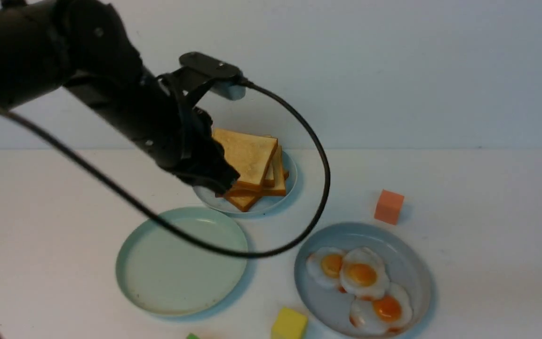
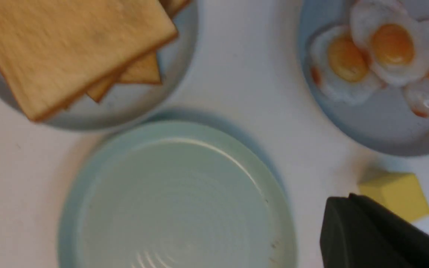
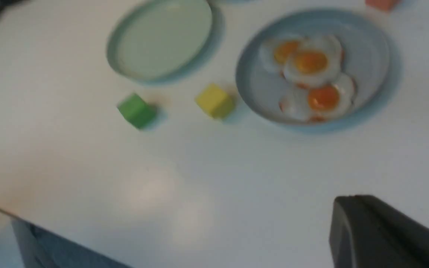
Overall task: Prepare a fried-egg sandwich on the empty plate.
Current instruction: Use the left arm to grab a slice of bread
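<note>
The empty plate [image 1: 177,278] [image 2: 177,197] [image 3: 162,37], mint green, lies front left of centre. Behind it, plain toast slices [image 1: 252,160] [image 2: 69,48] are stacked on a small pale-blue plate [image 1: 271,202], the top slice tilted. Three fried eggs [image 1: 362,275] [image 2: 389,48] [image 3: 311,63] lie on a grey plate [image 1: 407,268]. No fried-egg sandwich is in view. My left gripper [image 1: 227,182] [image 2: 349,196] hangs above the table in front of the toast stack, shut and holding nothing. My right gripper [image 3: 352,197] is shut and empty over bare table nearer me, outside the front view.
An orange cube [image 1: 388,206] stands right of the toast plate. A yellow cube [image 1: 290,324] [image 2: 400,193] [image 3: 214,100] and a green cube [image 3: 136,110] sit near the front edge. The left arm's black cable [image 1: 318,188] loops over the mint plate.
</note>
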{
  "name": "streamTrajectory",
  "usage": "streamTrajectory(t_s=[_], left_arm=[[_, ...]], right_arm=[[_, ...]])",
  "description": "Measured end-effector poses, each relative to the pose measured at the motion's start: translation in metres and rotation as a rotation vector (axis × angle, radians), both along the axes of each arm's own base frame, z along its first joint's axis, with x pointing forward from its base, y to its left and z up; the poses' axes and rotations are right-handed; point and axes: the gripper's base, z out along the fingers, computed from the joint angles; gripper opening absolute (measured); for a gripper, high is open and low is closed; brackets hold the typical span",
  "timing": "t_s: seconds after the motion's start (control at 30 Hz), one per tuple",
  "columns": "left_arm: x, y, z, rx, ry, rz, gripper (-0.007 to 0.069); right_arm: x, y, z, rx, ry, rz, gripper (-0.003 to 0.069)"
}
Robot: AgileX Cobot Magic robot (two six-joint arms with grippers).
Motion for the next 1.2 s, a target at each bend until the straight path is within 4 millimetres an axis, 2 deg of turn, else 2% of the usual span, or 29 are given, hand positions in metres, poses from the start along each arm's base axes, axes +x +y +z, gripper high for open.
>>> streamTrajectory(t_s=[0.03, 0.07, 0.17, 0.2, 0.23, 0.27, 0.33, 0.47, 0.5, 0.53, 0.6, 0.63, 0.7, 0.77, 0.9, 1.03, 1.2], left_arm=[[0.010, 0.001, 0.002, 0.008, -0.022, -0.020, -0.0013], [0.032, 0.003, -0.009, 0.041, -0.026, -0.073, -0.0013], [0.060, 0.008, -0.021, 0.089, -0.051, -0.180, -0.0013], [0.062, 0.008, -0.022, 0.093, -0.056, -0.186, -0.0013], [0.075, 0.011, -0.033, 0.131, -0.069, -0.249, -0.0013], [0.077, 0.012, -0.032, 0.139, -0.081, -0.263, -0.0013], [0.090, 0.016, -0.045, 0.210, -0.117, -0.358, 0.0018], [0.097, 0.014, -0.059, 0.244, -0.147, -0.450, 0.0159], [0.097, 0.014, -0.061, 0.246, -0.148, -0.454, 0.0169], [0.101, 0.013, -0.068, 0.256, -0.161, -0.478, 0.0250], [0.107, 0.012, -0.080, 0.273, -0.185, -0.499, 0.0347], [0.107, 0.012, -0.080, 0.274, -0.190, -0.500, 0.0356], [0.114, 0.011, -0.089, 0.287, -0.224, -0.502, 0.0440], [0.119, 0.010, -0.095, 0.294, -0.252, -0.494, 0.0475], [0.126, 0.009, -0.102, 0.311, -0.306, -0.488, 0.0484], [0.130, 0.009, -0.106, 0.320, -0.328, -0.492, 0.0453], [0.130, 0.009, -0.106, 0.321, -0.330, -0.495, 0.0307]], right_arm=[[0.002, 0.000, 0.002, -0.023, 0.011, 0.016, 0.0002], [0.004, 0.000, 0.007, -0.048, 0.005, 0.052, 0.0004], [0.004, 0.002, 0.010, -0.063, -0.014, 0.108, 0.0005], [0.004, 0.002, 0.010, -0.064, -0.015, 0.107, 0.0005], [0.003, 0.002, 0.010, -0.077, -0.025, 0.130, 0.0005], [0.003, 0.002, 0.010, -0.078, -0.025, 0.130, 0.0005], [0.003, 0.002, 0.009, -0.092, -0.027, 0.136, 0.0007], [0.004, 0.001, 0.009, -0.103, -0.033, 0.133, 0.0008], [0.004, 0.001, 0.009, -0.103, -0.035, 0.133, 0.0008], [0.005, 0.001, 0.010, -0.104, -0.045, 0.127, 0.0008], [0.006, 0.000, 0.010, -0.108, -0.054, 0.121, 0.0008], [0.006, 0.000, 0.010, -0.109, -0.055, 0.120, 0.0008], [0.006, 0.000, 0.011, -0.108, -0.061, 0.117, 0.0008], [0.006, 0.000, 0.011, -0.107, -0.064, 0.116, 0.0008], [0.007, 0.000, 0.011, -0.105, -0.068, 0.114, 0.0010], [0.008, 0.000, 0.012, -0.103, -0.074, 0.112, 0.0011], [0.008, 0.000, 0.013, -0.099, -0.084, 0.108, 0.0014]])
